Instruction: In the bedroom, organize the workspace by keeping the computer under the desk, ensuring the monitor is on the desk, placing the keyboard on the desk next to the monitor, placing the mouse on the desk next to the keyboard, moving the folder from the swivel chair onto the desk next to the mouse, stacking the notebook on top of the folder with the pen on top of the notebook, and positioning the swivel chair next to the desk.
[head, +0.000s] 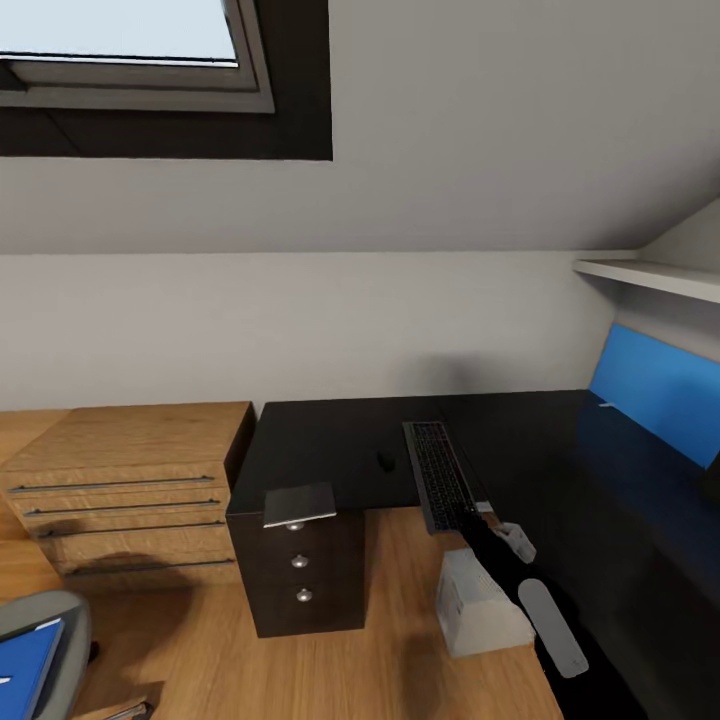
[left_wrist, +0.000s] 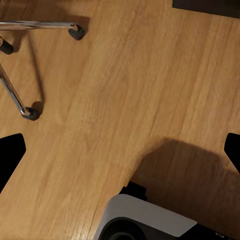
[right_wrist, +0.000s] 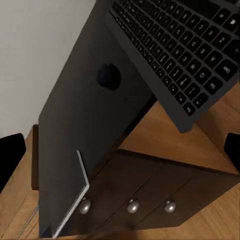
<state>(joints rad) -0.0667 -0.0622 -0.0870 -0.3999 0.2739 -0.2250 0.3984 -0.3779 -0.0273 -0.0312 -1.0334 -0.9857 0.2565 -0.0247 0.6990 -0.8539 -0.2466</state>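
Jaws of both grippers stand wide apart, holding nothing.

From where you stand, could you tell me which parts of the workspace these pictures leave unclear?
- Monitor: head view, cut off by the right edge; only a dark corner shows.
- Folder: head view, cut off at the bottom-left corner, on the swivel chair.
- Computer: head view, partly hidden behind the right arm.
- Keyboard: right wrist view, its far end runs out of frame.
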